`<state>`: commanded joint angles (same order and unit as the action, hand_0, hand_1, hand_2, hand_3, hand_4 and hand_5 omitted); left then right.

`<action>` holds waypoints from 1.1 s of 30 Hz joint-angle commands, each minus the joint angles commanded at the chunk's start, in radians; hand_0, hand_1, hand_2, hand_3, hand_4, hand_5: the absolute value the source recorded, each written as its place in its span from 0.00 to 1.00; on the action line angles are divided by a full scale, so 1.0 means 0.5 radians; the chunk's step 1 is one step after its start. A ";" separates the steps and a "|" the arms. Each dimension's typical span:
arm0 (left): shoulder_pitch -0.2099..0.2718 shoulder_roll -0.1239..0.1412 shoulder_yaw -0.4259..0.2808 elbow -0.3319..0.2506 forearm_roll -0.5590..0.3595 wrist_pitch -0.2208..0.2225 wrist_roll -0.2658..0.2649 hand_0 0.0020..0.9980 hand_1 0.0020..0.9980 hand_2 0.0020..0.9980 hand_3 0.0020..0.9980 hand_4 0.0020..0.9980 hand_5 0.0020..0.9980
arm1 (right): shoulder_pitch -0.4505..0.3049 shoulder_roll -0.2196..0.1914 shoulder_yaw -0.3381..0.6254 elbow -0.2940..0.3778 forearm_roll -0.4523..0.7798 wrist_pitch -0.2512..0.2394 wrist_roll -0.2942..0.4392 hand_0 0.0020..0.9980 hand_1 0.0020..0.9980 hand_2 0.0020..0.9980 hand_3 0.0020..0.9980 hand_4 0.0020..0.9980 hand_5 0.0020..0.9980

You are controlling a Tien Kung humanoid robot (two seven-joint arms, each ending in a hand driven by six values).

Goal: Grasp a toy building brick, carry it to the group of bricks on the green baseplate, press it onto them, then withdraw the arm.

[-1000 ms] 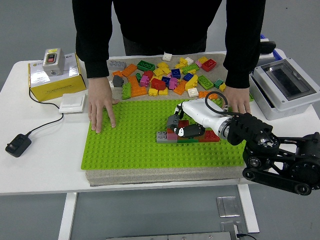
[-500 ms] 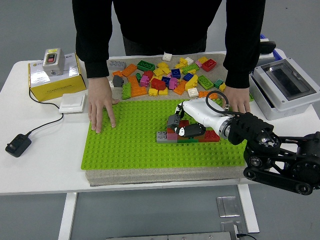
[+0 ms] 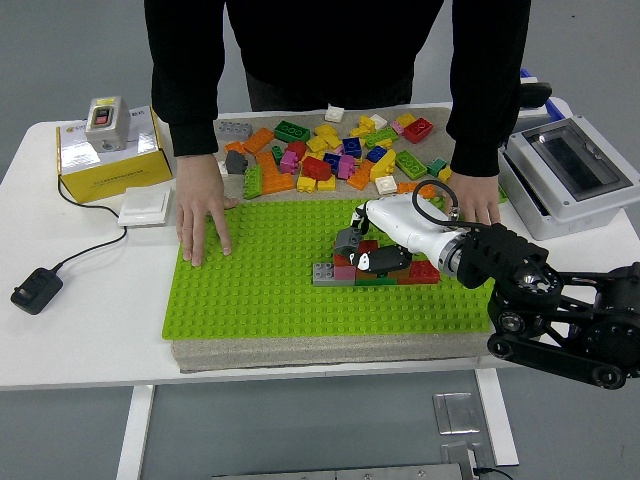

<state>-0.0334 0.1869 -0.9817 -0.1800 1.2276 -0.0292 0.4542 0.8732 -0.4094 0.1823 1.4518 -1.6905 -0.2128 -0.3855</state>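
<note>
Bench (image 3: 90, 300), white, spanning the whole view, with a person standing at 12 o'clock in black sleeves. Green baseplate (image 3: 260, 290) lying across the centre on a grey mat, studs up. Right arm reaching in from 4 o'clock, black links ending in a white-shelled right robot hand (image 3: 365, 250) low over the baseplate. Fingers curled narrow around a small dark grey brick (image 3: 347, 240), held against the top of the group of bricks (image 3: 375, 272), a short row of grey, red, pink and green pieces just right of the baseplate's centre. Person's left-side hand (image 3: 203, 212) pressed flat on the baseplate at 10 o'clock; other hand (image 3: 478, 205) resting at its 2 o'clock corner. Loose brick pile (image 3: 330, 150) spread at 12 o'clock beyond the baseplate. Grey hinged case (image 3: 570, 175) at 2 o'clock, yellow box (image 3: 105, 155) at 10 o'clock, black adapter (image 3: 36, 290) at 9 o'clock.
</note>
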 joint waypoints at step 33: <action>-0.005 -0.003 -0.007 0.000 0.013 0.013 -0.010 0.70 0.66 0.53 0.66 0.17 0.70 | 0.081 -0.023 -0.100 -0.019 0.000 -0.017 0.124 0.04 0.09 0.60 0.59 0.66 0.56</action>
<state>-0.0357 0.1855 -0.9852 -0.1800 1.2339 -0.0230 0.4494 0.9135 -0.4208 0.1321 1.4423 -1.6907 -0.2211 -0.3235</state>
